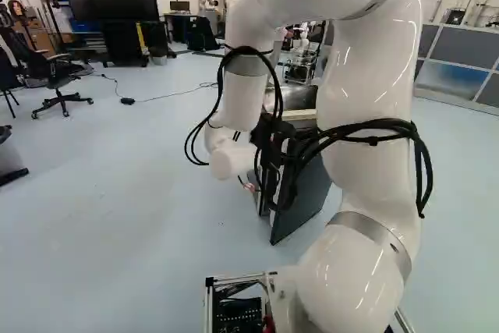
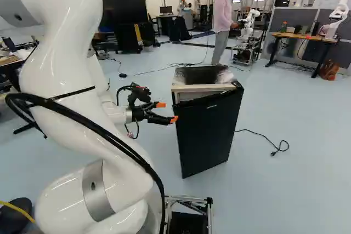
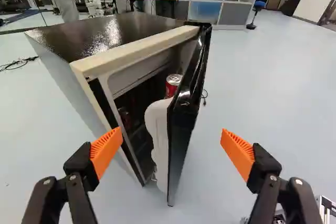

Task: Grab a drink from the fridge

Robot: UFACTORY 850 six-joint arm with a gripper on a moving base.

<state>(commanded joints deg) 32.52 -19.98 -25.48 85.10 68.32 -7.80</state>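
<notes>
Just inside the partly open door (image 3: 181,145), ahead of the gripper (image 3: 171,131), a red can (image 3: 172,84) stands upright, its top and part of its side showing over the pale inner lining (image 3: 157,129). I can't tell whether it sits in the door or on a shelf. Around it is the small dark fridge (image 3: 121,38), whose opening faces my gripper. What matters most, I think, is the door's free edge: it runs upright and points my way, ahead of the space between my two fingers, one lined up towards the cabinet side, the other towards the door's outer face. Those fingers stand wide apart with nothing between their orange pads (image 3: 106,151). The gap looks narrow for them, so I'd judge the door needs swinging wider first, pushed from its inner side; going straight in could catch a finger on its edge.
</notes>
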